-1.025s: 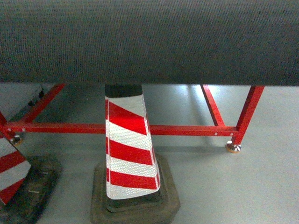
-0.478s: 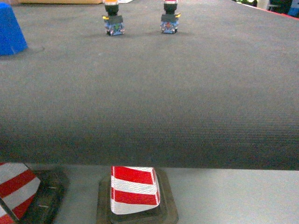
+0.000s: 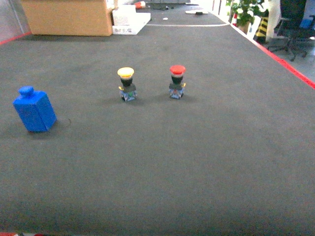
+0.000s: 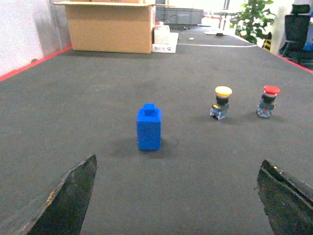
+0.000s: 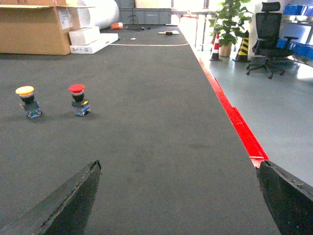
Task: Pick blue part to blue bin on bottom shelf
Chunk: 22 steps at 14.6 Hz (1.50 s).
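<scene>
Count: one blue part point(image 4: 149, 127) | two push buttons point(image 3: 126, 82) | left fingers point(image 4: 73, 200), right fingers point(image 5: 73, 200) spread wide, empty

on my feeds i count: one blue part point(image 3: 34, 109), upright on the dark mat point(image 3: 197, 162); two push buttons, one yellow-capped button point(image 3: 126, 83) and one red-capped button point(image 3: 177, 81); one cardboard box point(image 3: 66, 17); two white boxes point(image 5: 93, 40) stacked beside it; one potted plant point(image 5: 227, 22); one office chair point(image 5: 269, 36); two traffic cones point(image 5: 214, 49).
</scene>
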### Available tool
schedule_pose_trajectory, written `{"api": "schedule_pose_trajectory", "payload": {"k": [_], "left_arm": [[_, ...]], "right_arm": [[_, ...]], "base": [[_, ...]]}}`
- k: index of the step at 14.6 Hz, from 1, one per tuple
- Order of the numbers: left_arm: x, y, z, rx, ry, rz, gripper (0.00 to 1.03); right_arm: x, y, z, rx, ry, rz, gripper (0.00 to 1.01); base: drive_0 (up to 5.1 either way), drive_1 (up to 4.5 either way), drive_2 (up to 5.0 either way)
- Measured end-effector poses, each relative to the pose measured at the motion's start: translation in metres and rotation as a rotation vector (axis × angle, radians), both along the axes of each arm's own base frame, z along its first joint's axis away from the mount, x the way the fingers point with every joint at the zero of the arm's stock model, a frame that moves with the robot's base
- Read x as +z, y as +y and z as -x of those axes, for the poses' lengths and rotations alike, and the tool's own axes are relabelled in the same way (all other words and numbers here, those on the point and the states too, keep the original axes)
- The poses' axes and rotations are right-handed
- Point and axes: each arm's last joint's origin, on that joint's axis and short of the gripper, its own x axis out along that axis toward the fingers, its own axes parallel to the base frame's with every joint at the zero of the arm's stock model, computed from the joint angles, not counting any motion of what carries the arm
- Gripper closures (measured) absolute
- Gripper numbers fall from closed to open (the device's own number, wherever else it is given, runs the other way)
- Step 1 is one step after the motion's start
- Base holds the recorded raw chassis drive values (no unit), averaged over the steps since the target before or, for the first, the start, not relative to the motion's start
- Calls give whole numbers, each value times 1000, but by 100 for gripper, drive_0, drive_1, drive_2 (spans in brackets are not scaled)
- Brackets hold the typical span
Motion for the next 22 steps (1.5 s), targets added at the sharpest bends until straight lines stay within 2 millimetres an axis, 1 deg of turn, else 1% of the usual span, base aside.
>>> {"api": "schedule_pose_trajectory", "payload": {"k": [12,13,14,15,16,17,18,19,22], "left_arm": [[0,0,0,-1,1,0,5],[-2,0,0,40,103,28,5],[2,-1,-14,115,230,78,5],[9,-2,-39,137,256,103,5],[8,-1,-63,139,278,114,5],[3,-3,-114,113,327,121,5],[-30,3,-167,123,437,84,5],[-50,7,-196,117,483,59,5],[-59,9,-213,118,494,53,5]], "right_arm": [[0,0,0,0,2,-1,3],[0,0,0,0,2,0,3],[0,0,0,0,2,0,3],[0,0,0,0,0,-1,3],[0,0,0,0,2,-1,3],[0,0,0,0,1,0,3],[0,0,0,0,1,0,3],[0,0,0,0,1,-1,3],[0,0,0,0,1,-1,3]], "base": [[0,0,0],[0,0,0],[0,0,0],[0,0,0],[0,0,0],[0,0,0],[0,0,0],[0,0,0],[0,0,0]]}}
